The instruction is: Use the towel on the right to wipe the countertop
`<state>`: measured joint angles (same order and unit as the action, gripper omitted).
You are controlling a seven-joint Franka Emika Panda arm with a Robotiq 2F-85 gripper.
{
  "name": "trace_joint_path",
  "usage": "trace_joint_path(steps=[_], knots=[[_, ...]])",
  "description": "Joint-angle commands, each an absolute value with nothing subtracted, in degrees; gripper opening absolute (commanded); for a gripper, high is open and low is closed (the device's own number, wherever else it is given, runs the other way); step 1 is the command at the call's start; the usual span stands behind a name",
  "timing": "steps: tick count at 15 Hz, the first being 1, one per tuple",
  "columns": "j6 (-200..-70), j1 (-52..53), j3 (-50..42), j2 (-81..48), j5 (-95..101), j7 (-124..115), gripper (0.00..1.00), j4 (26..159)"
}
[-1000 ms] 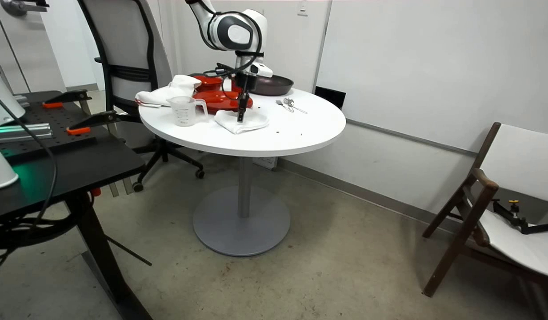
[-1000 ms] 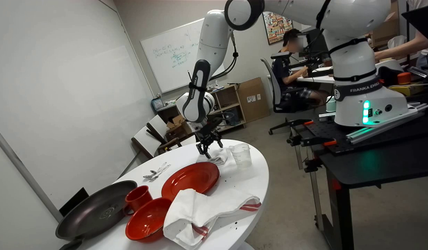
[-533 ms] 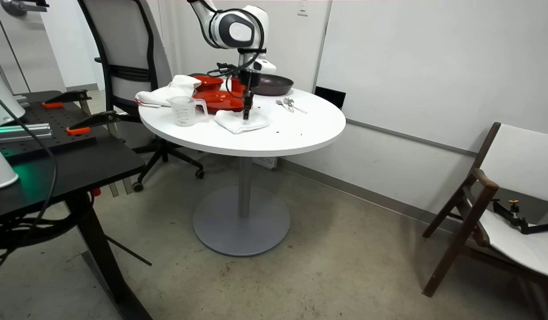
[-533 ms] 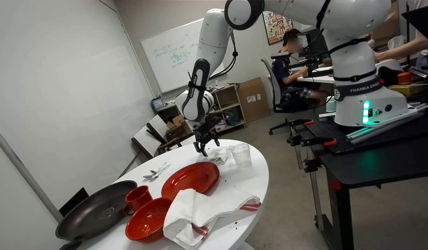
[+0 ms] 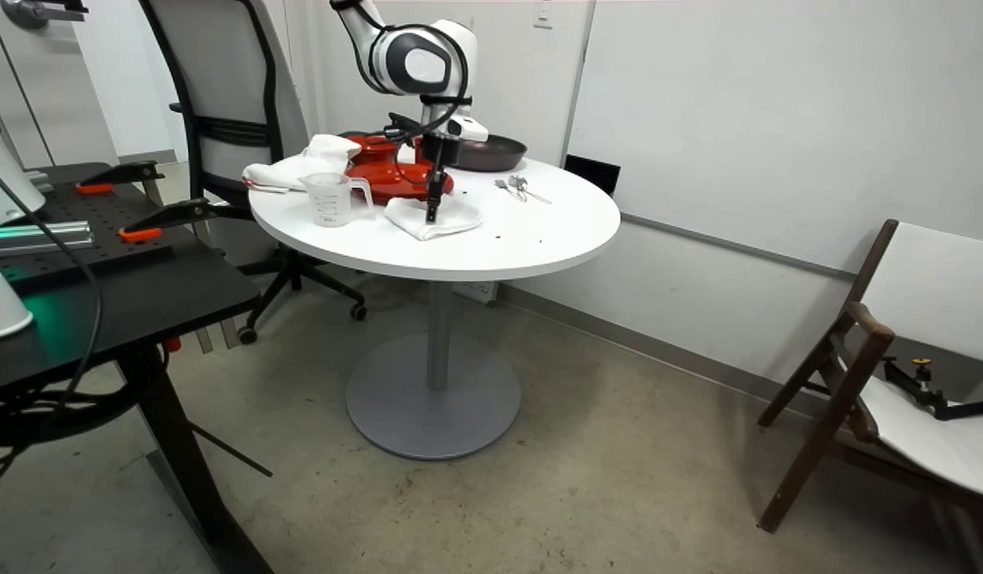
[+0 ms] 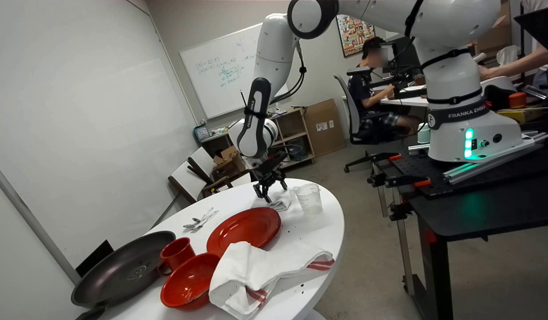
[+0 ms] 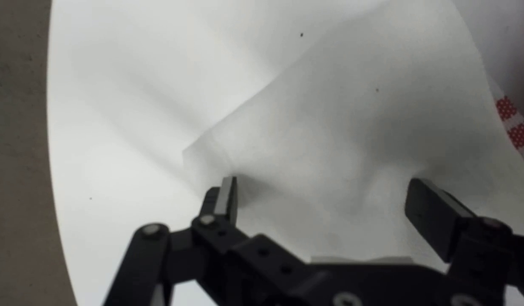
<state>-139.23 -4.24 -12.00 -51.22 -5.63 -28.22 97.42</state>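
1. In an exterior view, a white robot arm (image 5: 423,60) bends over a round white table (image 5: 555,231) on a grey pedestal (image 5: 438,343), its pincer (image 5: 432,218) pointing down at a small white towel (image 5: 459,219). The towel lies flattish, toward the table's front rim. A clear measuring cup (image 5: 329,203) stands upright just beside it; a red plate (image 5: 379,179) lies behind, and silverware (image 5: 519,190) rests off to the right. A dark desk (image 5: 164,295) stands at the left of the scene, a wood-framed chair (image 5: 933,442) at the right.

2. In an exterior view, a bulkier, red-striped white cloth (image 6: 260,269) lies heaped up front, beside a red bowl (image 6: 182,289); a red mug (image 6: 178,253) and a dark frying pan (image 6: 122,271) sit near. The pincer hangs over the towel, which lies beyond the red plate and next to the measuring cup. Farther back, a person (image 6: 365,89) sits in an office chair (image 6: 354,104), and a written-on whiteboard (image 6: 229,66) hangs behind the arm.

3. In the wrist view, the pincer is released, its two black fingers (image 7: 431,216) spread wide apart, with the towel stretching beneath them and across the gap, softly rumpled. Whether they touch it is impossible for a bystander to say from here. A strip with red marks (image 7: 520,135) peeks out along the towel's right-hand border, dark specks (image 7: 301,35) dot the table, and brownish floor (image 7: 19,148) shows at the left.
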Motion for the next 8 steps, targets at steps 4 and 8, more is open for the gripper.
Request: trace_joint_path(steps=[4,8], knots=[[-140.47,-3.94,-11.87,-50.71,-6.87,-28.06,1.0,99.47],[-139.82,-3.78,-12.02,-50.71,-6.79,-28.3,0.74,99.7]])
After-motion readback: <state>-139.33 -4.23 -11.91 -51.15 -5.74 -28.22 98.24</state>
